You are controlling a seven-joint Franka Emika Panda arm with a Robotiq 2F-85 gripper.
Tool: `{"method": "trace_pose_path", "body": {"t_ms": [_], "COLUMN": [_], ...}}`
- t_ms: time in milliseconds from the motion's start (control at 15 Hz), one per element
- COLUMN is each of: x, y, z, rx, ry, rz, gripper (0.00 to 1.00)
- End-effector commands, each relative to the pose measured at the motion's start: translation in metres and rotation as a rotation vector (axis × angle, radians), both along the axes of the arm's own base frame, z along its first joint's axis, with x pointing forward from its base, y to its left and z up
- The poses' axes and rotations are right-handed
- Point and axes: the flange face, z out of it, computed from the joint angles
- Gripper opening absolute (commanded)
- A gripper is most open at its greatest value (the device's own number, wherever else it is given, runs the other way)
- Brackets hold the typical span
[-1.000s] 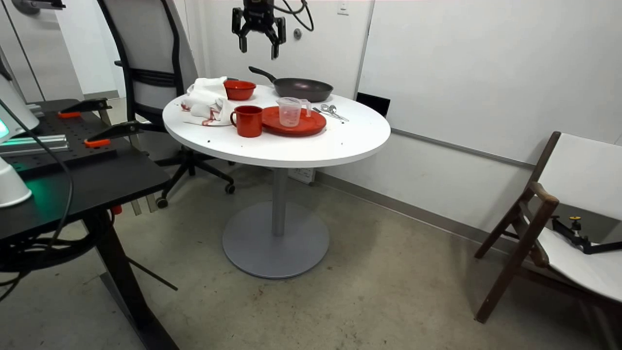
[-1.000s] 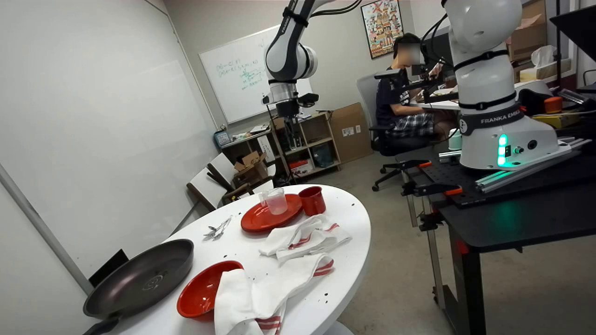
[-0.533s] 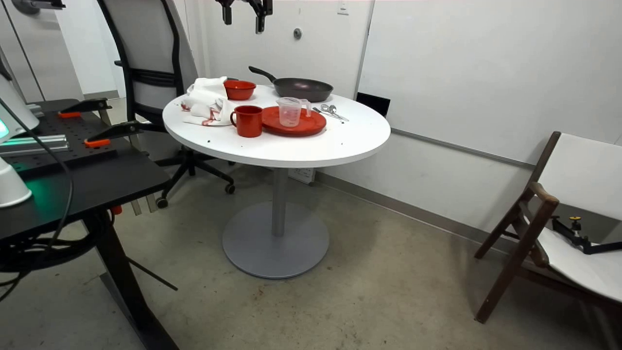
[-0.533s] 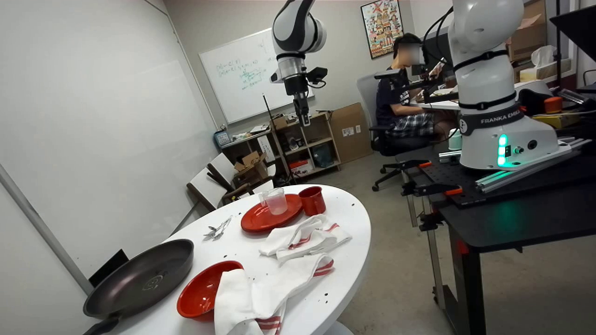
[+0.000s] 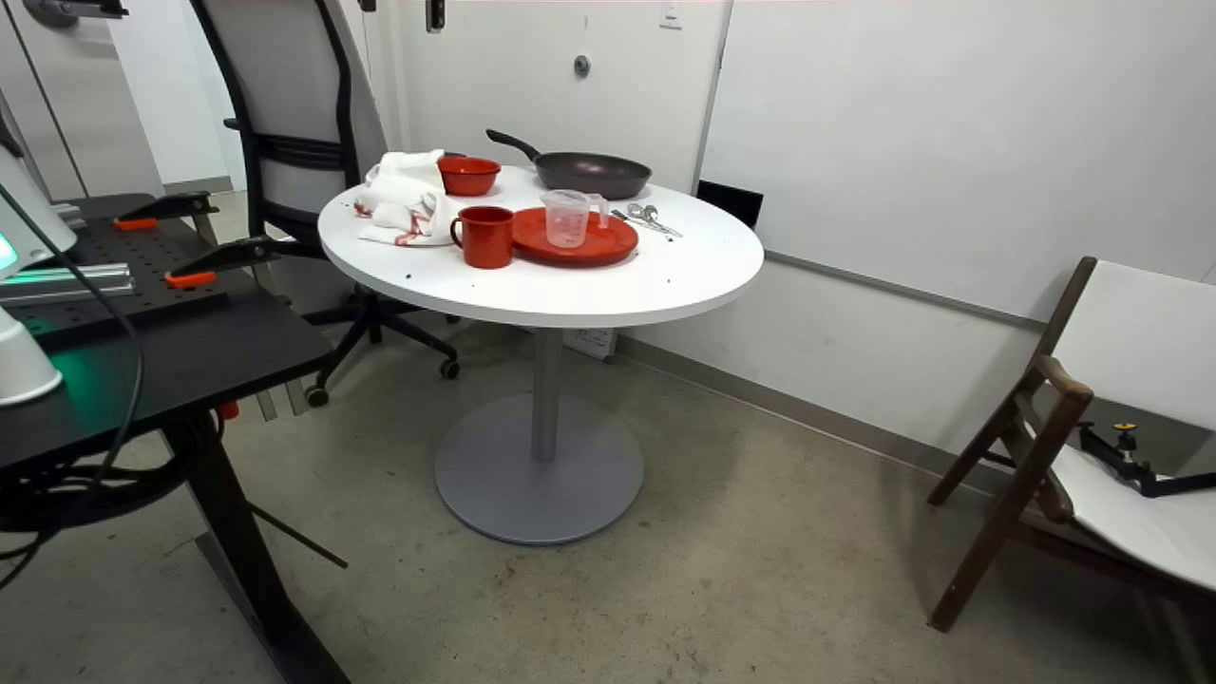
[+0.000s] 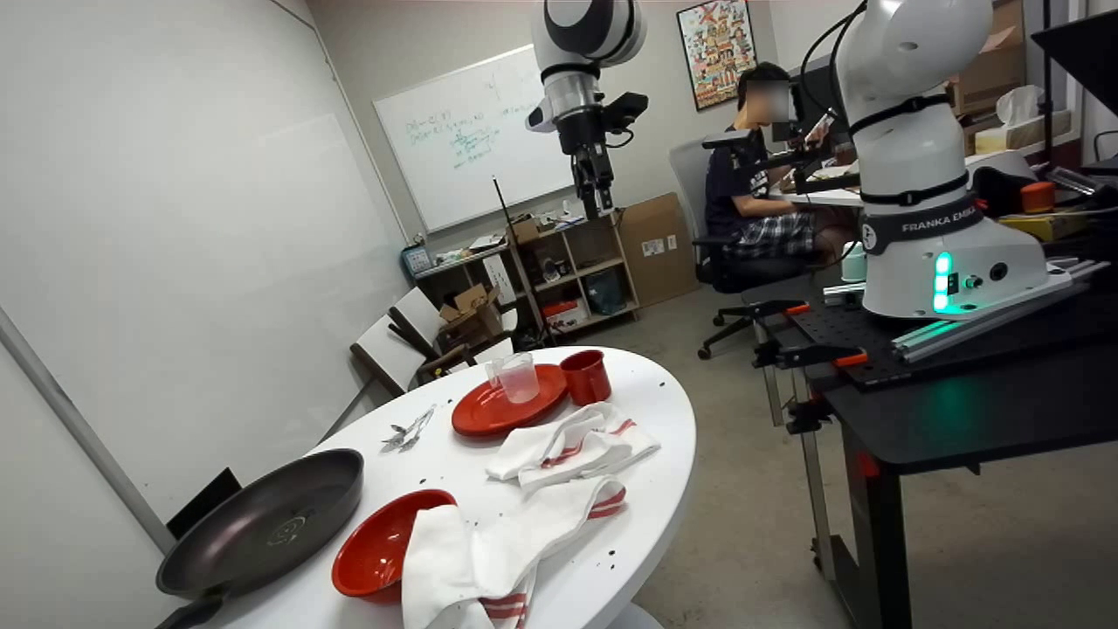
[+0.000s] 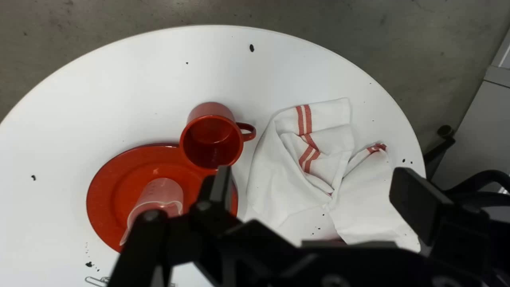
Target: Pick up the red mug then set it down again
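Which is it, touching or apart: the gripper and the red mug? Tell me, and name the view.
Apart. In an exterior view the gripper hangs well above the red mug, and the shelf unit behind shows plainly in the gap.

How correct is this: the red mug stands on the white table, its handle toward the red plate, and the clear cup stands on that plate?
The handle is misread: in the wrist view it points toward a white towel, not the red plate. The rest holds: the red mug stands on the white table, the clear cup on the plate.
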Motion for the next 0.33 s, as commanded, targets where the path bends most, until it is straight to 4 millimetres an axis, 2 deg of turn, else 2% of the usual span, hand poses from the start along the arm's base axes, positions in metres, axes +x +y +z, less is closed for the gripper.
{"method": "trace_pose_path", "body": {"t_ms": [0,267], "x": [-0.0038,-0.0089], "y": [0.0035,0.005], "z": [0.0017,0.003], "rx": [0.0,0.002], "ry": [-0.003,-0.008], "rz": [0.006,0.007], "gripper": [1.0,1.0]}}
